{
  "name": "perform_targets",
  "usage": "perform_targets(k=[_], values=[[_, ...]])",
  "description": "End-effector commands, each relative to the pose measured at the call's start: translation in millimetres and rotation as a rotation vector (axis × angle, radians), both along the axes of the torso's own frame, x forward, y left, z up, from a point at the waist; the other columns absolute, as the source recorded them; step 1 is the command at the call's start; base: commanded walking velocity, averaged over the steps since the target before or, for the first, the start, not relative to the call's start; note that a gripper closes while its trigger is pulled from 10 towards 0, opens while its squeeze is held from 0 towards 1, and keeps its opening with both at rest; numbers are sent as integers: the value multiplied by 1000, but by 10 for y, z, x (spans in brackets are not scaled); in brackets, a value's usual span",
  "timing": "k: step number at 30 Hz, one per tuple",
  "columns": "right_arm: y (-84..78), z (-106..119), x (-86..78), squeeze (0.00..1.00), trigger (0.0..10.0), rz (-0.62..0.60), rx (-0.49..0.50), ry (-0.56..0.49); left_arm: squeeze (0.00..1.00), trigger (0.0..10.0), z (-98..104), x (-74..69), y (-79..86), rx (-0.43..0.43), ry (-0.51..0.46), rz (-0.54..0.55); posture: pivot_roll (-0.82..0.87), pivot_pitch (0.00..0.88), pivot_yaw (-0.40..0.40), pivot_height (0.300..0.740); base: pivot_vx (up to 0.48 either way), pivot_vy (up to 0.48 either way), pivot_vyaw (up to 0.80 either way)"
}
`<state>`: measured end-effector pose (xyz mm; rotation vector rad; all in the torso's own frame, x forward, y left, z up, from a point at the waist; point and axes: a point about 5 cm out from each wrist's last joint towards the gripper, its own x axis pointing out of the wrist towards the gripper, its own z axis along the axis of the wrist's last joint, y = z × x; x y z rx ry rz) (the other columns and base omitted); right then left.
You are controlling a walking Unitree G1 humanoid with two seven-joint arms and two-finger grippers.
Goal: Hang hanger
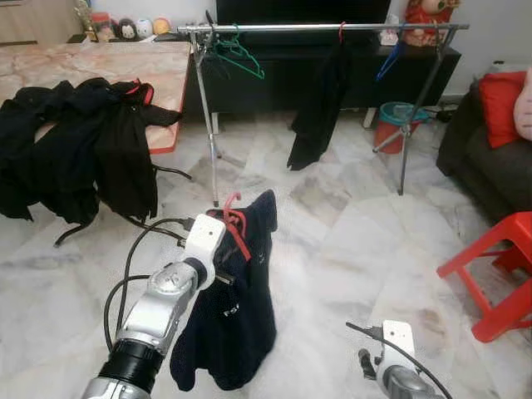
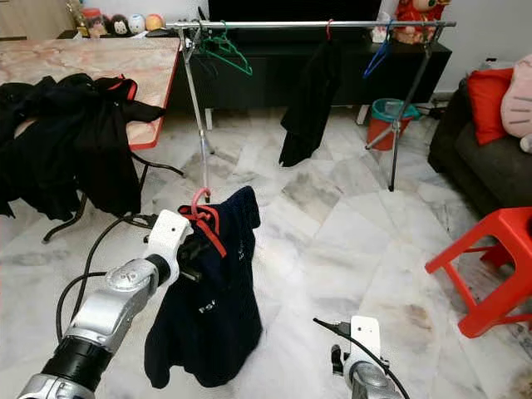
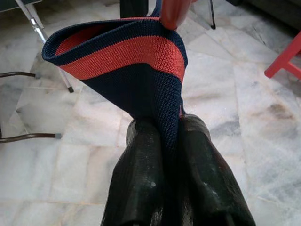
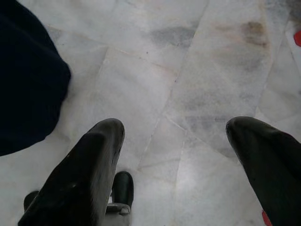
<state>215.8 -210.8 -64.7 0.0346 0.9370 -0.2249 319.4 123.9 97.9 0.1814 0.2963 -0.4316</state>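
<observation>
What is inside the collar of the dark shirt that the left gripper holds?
A red hanger sits in the dark shirt; its hook and upper arm show above the collar. The left gripper pinches the striped collar. The cloth hides the rest of the hanger.

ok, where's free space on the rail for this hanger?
Left gripper grips the navy shirt on its red hanger. Free rail runs between the green hanger and the hung black garment, with a shorter gap from there to the blue hanger. The ends are crowded. Right gripper hangs open, idle.
</observation>
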Motion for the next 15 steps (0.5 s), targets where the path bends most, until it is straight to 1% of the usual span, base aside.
perform_targets(k=[1,4,9,12,14,15], values=[[-9,1,-2,0,10000,-11,7,-7,0,10000,134,36,-40,-3,-55,-19,-85,0,-47,732,285,0,0],[-14,-5,-12,0,10000,-15,1,7,0,10000,143,31,-46,-3,-58,-19,-85,0,-47,732,286,0,0],[-2,-22,-37,0,10000,-37,21,12,0,10000,129,18,-52,0,-58,-21,-83,0,-49,732,293,0,0],[1,-35,-56,0,10000,-41,26,24,0,10000,130,15,-65,-2,-59,-23,-93,0,-46,732,304,0,-710],[-6,-37,-64,0,10000,-40,19,20,0,10000,128,12,-78,-2,-60,-26,-101,0,-42,732,315,0,-419],[-9,-38,-66,0,10000,-41,18,20,0,10000,132,12,-77,-6,-65,-22,-104,0,-43,732,315,0,0]])
